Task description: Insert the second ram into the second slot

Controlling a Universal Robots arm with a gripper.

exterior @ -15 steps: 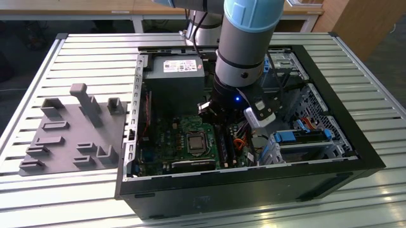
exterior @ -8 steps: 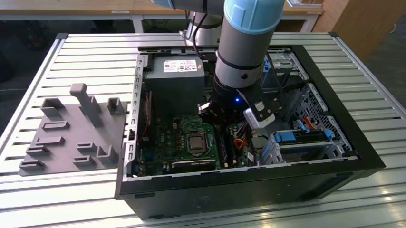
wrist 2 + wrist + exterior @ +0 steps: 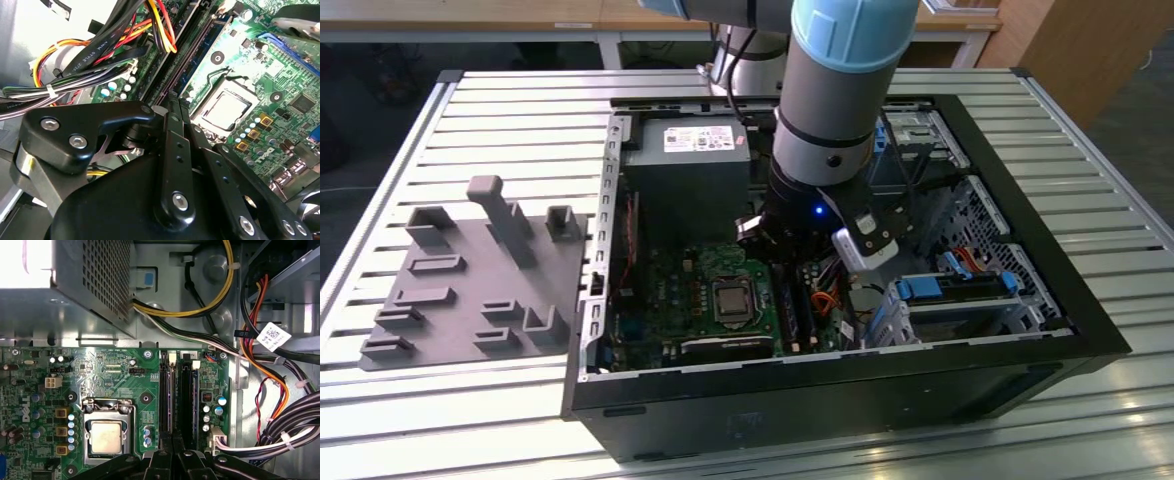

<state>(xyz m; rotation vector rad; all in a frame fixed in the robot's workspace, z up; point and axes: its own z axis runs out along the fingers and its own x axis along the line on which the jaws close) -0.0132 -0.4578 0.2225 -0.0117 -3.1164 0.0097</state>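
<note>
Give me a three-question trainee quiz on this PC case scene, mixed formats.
1. True or false: the computer case has its side panel closed.
2. The gripper hangs over: A the memory slots; B the power supply; C the drive bay.
3. What rests on the table at the exterior view's left of the case?
Key: 1 false, it lies open. 2 A. 3 the grey fixture plate.
</note>
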